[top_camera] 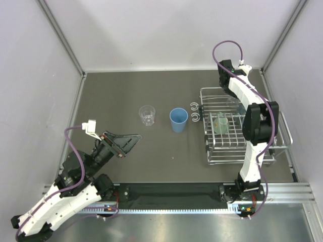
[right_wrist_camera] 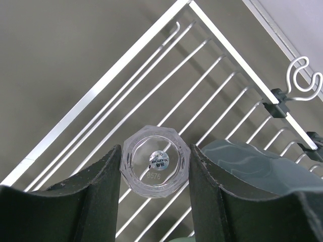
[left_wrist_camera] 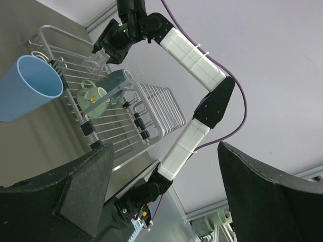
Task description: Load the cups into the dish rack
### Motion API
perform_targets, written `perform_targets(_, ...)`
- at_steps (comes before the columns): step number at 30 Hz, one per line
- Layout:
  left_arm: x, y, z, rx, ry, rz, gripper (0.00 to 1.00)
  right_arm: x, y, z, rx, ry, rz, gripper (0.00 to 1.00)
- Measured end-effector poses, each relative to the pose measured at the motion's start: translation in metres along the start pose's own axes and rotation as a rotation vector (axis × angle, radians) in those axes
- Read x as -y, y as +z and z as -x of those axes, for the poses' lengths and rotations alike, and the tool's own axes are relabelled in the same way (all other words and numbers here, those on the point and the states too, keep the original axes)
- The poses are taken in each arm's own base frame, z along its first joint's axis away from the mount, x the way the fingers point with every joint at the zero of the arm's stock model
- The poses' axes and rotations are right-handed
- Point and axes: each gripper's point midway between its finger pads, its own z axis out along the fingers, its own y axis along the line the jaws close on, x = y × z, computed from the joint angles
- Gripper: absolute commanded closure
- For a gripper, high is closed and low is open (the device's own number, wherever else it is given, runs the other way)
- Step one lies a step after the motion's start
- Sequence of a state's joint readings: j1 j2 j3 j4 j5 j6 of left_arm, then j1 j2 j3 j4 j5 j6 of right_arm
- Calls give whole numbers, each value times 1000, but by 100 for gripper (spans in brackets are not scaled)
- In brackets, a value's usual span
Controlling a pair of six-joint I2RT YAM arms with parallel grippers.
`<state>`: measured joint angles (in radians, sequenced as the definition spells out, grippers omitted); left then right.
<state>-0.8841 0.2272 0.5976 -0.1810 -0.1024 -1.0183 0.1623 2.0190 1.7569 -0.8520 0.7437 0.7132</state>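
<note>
Where pale walls (top_camera: 151,30) enclose dark tabletop (top_camera: 126,96), dish rack (top_camera: 208,151) at right

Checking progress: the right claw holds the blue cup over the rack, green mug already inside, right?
Not quite. The right claw holds a small clear tumbler, per the right wrist view; the blue cup stands on the table. The rest holds.

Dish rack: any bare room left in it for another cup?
Yes. The dish rack is bare at its near end, between the teal-green mug and the near rail. The far end is crowded: the right pincer holds a small clear cup there.
</note>
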Motion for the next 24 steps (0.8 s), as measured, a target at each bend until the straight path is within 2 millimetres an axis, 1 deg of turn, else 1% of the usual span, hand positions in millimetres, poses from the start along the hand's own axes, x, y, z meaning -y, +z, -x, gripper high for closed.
perform_targets(4,0,0,0,0,0,0,12,-1,0,0,-3,0,3,72)
perform_targets(9,0,0,0,0,-1,0,12,-1,0,-1,-6,-1,6,62)
perform_targets(19,0,0,0,0,-1,0,12,-2,-1,-3,-14,-8,15,54)
perform_targets(21,0,0,0,0,-1,0,12,-3,-1,-3,-17,-8,17,50)
perform_targets(22,0,0,0,0,-1,0,12,-3,-1,-4,-18,-9,19,43)
perform_targets(24,0,0,0,0,-1,0,12,-3,-1,-4,-21,-11,21,43)
